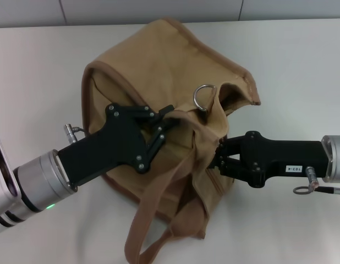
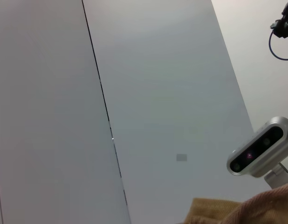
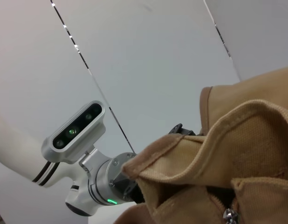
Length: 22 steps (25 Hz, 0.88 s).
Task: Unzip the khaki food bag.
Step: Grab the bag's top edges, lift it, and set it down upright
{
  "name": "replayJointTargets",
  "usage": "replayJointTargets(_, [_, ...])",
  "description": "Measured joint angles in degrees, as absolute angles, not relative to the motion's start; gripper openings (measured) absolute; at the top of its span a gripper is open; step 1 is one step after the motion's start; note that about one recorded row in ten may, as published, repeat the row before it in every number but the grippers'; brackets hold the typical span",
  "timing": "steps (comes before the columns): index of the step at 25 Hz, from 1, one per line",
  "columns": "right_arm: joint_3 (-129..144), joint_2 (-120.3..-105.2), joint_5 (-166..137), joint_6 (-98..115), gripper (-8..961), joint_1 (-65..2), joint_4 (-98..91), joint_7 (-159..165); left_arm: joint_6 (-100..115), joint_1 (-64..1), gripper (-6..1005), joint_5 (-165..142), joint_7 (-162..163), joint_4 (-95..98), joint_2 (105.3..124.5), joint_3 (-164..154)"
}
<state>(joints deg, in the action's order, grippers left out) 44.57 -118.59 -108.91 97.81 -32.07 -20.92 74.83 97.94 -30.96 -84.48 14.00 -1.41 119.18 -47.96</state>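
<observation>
The khaki food bag is a tan canvas bag with brown piping, slumped in the middle of the white table. A silver ring stands up at its top, free of both grippers. My left gripper comes in from the left and is shut on a fold of the bag's top fabric. My right gripper comes in from the right and is pressed into the bag's side fabric next to a wide handle, with its tips buried in the cloth. The right wrist view shows the bag's folds and a small silver piece.
The white table surrounds the bag, with a grey wall behind it. A loose handle loop hangs toward the table's front edge. The left arm's wrist and its camera show in the right wrist view. The right arm's camera shows in the left wrist view.
</observation>
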Motion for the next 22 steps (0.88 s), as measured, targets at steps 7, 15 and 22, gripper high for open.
replayJointTargets(7, [44.55, -118.71, -108.83, 97.65, 155, -31.88, -20.92, 74.85, 98.04, -30.85, 71, -84.52, 13.98, -1.41, 119.18, -48.01])
replayJointTargets(15, [44.33, -118.71, -108.80, 97.51, 14, -31.64, -20.94, 74.43, 98.09, -30.64, 73, -84.55, 13.97, -1.41, 119.18, -47.88])
replayJointTargets(22, [44.20, -118.62, -108.79, 95.31, 13, -31.01, -21.19, 74.28, 98.80, -30.26, 76, -84.37, 14.26, -1.41, 119.18, -47.53])
